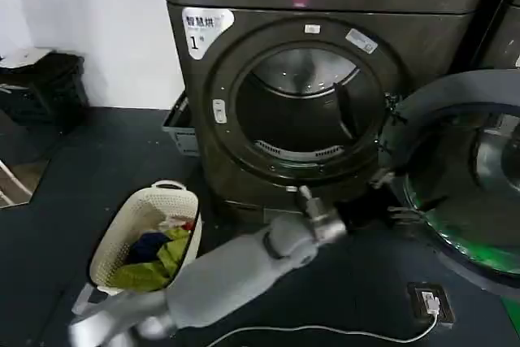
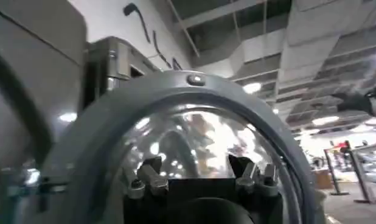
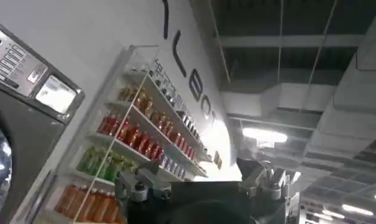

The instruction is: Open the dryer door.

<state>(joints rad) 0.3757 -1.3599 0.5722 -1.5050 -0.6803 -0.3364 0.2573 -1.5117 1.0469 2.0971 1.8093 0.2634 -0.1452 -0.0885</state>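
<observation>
The dryer door [image 1: 455,168] hangs swung wide, just right of the left gripper [image 1: 394,201], whose jaws are spread near its rim. Laundry basket [image 1: 122,258] and a floor cable [image 1: 325,332] lie left and below them. The right gripper [image 3: 200,182] points at drink shelves [image 3: 133,140], jaws spread.

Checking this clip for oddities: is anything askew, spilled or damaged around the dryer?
Nothing looks damaged or spilled. The dryer door is swung wide open to the right, the drum looks empty, and the laundry basket stands upright with clothes inside. A white cable trails loosely across the floor.
</observation>
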